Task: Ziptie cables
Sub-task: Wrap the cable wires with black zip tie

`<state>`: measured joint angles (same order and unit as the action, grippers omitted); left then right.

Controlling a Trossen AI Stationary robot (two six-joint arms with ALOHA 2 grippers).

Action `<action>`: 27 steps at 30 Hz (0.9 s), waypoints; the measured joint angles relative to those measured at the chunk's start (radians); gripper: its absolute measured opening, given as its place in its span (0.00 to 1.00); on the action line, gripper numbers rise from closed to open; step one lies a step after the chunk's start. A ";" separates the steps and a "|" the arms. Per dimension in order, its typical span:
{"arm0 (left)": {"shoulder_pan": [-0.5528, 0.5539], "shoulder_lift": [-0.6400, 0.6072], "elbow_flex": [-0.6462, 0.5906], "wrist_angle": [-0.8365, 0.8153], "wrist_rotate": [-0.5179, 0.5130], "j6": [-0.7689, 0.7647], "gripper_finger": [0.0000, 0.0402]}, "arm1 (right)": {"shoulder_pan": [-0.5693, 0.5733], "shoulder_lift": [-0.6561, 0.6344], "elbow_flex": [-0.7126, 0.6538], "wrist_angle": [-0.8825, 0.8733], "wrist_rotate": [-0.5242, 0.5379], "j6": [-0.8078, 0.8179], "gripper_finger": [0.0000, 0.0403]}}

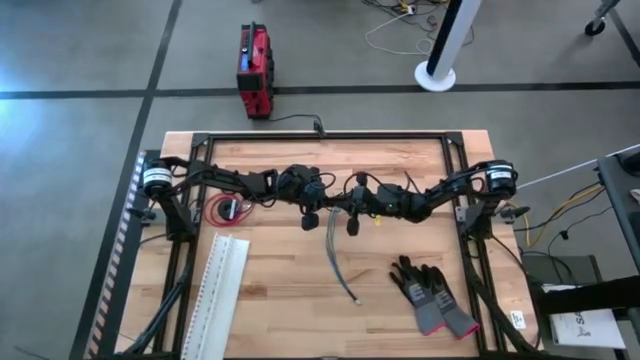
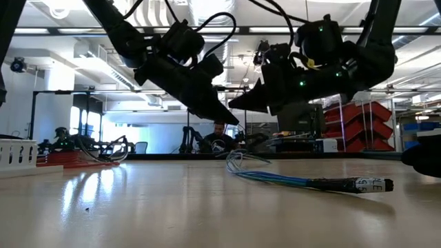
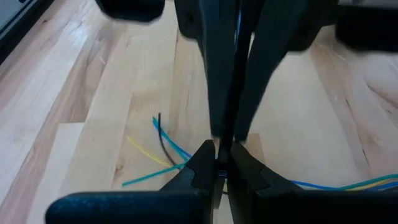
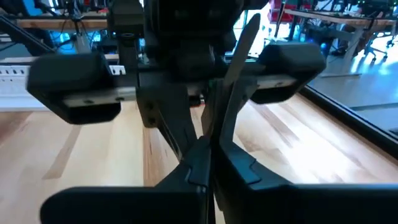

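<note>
You were at the start: no tie was yet round the loose bundle of thin blue, yellow and green wires [image 2: 275,178]. It lay flat on the pale wooden table [image 1: 300,320] under both arms, splayed at one end and sleeved in black at the other. Your left gripper [image 3: 219,158] and right gripper [image 4: 210,146] hung above it tip to tip, each pinched closed. I could not tell whether anything thin was nipped between them. The slack, slippery wires would have needed gathering before cinching.
</note>
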<state>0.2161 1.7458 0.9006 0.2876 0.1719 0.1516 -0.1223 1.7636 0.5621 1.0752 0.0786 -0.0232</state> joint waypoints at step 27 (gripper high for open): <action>0.002 0.000 -0.242 0.293 -0.003 -0.042 0.01 | 0.009 -0.539 -0.011 -0.455 0.063 -0.129 0.00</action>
<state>0.2176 1.7458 0.6588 0.5807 0.1692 0.1093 -0.1131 1.2242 0.5510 0.6201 0.1412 -0.1526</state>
